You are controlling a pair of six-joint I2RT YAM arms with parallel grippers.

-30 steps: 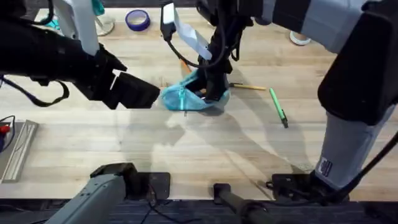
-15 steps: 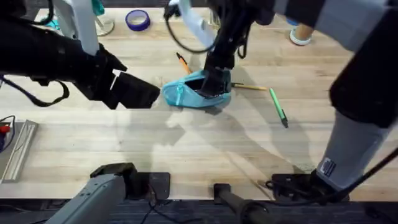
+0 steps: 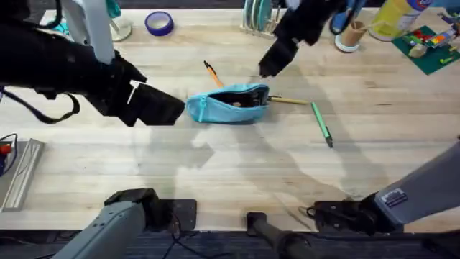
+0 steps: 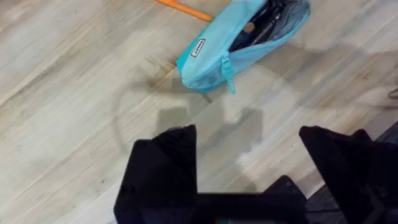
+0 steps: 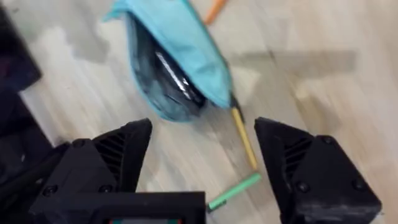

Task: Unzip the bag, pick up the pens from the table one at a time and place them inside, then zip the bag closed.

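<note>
Three pens (image 3: 320,124) lie on the desk (image 3: 237,180) around the unzipped bag (image 3: 228,103), at its 11 and 3 o'clock; both hands (image 4: 249,168) (image 5: 202,162) gape empty, so the right should drop squarely over one shaft.

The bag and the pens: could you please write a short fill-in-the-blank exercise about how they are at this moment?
1. The zipper of the bag is ____.
2. The green pen lies on the ____.
3. The fingers of the right gripper are ____.
4. The orange pen is ____ the bag.

Missing words: open; table; open; outside
</note>
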